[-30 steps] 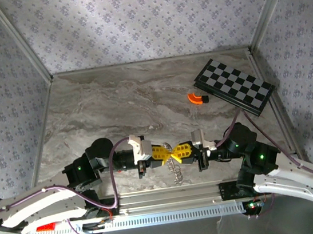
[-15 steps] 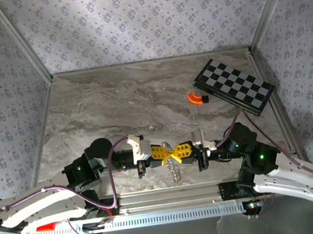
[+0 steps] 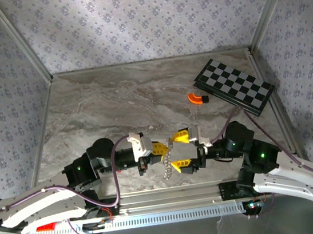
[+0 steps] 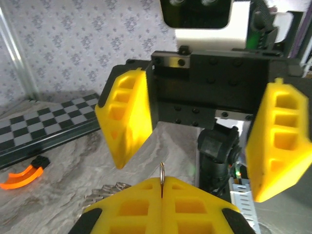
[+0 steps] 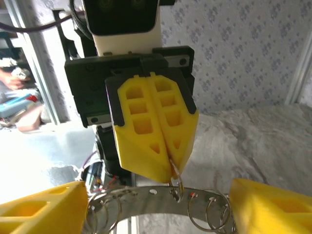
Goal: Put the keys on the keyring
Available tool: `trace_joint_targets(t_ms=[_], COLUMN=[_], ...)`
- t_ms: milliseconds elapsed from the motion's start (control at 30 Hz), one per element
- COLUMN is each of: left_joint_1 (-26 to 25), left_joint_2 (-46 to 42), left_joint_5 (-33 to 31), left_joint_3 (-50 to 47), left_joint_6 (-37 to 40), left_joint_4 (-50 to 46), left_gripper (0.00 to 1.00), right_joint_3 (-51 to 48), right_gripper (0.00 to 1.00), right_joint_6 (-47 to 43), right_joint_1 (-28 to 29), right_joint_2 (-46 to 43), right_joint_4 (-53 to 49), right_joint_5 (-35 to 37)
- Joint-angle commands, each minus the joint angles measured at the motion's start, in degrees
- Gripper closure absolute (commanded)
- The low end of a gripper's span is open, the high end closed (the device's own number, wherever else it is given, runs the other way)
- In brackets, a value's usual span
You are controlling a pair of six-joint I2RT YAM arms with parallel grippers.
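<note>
One keyring dangles from the clamped left pincer (right pincer spread).

Top external camera: fixed high above and behind the arm bases, looking steeply down over the whole table to the papered walls; left wrist camera: very close behind the left gripper, facing rightward into the right gripper, the chequered board beyond; right wrist camera: equally close, facing back at the left gripper; all three share the keyring near the table's front edge.
</note>
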Motion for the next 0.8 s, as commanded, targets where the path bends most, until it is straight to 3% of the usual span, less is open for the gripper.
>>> trace_joint_targets(t_ms=[0,167,267,500,767], left_joint_1=[-0.15,-0.14,0.25,0.65,0.62], left_joint_2=[-1.93,-5.32,-8.19,-17.66,-29.26], left_joint_5=[-4.58,-10.59,-13.93,-21.37,-29.84], left_joint_3=[0.17,-1.02,-3.38,-5.60,-5.41], left_joint_6=[0.63,-0.50,-2.09,-5.47,-8.37], left_joint_4=[-0.29,-4.64,-5.15,-11.51,-22.81], left_gripper=[1.00,1.00,1.00,1.00,1.00], right_joint_3=[3.27,5.80,6.92,8.78,13.44], right_gripper=[0.17,0.10,0.00,0.00,0.00], right_joint_6=[1.73,5.82,8.10,11.90,11.52], right_joint_1=[-0.15,-4.37,-8.14,-16.33,-14.59], right_joint_2=[-0.37,2.55,6.20,17.24,34.76], right_joint_4=[-5.74,-8.83,-10.28,-11.55,-13.02], right_joint_5=[3.26,4.25,3.92,3.20,5.73])
